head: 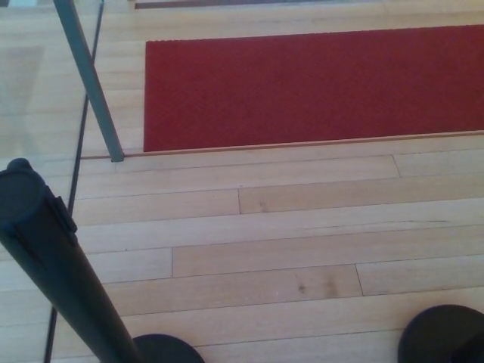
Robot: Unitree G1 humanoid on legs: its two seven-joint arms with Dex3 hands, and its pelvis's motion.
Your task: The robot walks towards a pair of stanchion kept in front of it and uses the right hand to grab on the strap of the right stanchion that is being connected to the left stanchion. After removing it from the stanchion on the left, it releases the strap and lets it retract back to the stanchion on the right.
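Neither hand shows, so we cannot tell their state, and with no strap visible between the left stanchion (53, 265) and the right stanchion's base (442, 335) on the wooden floor (287, 249), we judge the release done or unseen.

A red carpet (314, 87) covers the upper part of the head view, its near edge running along a thin wooden strip. Pale wooden floorboards (287, 227) lie in long planks below it, with two small dark knots in one plank. At the upper left, a grey-blue metal post (91, 79) slants down to the floor, beside a glass panel (34, 91) with a dark edge.
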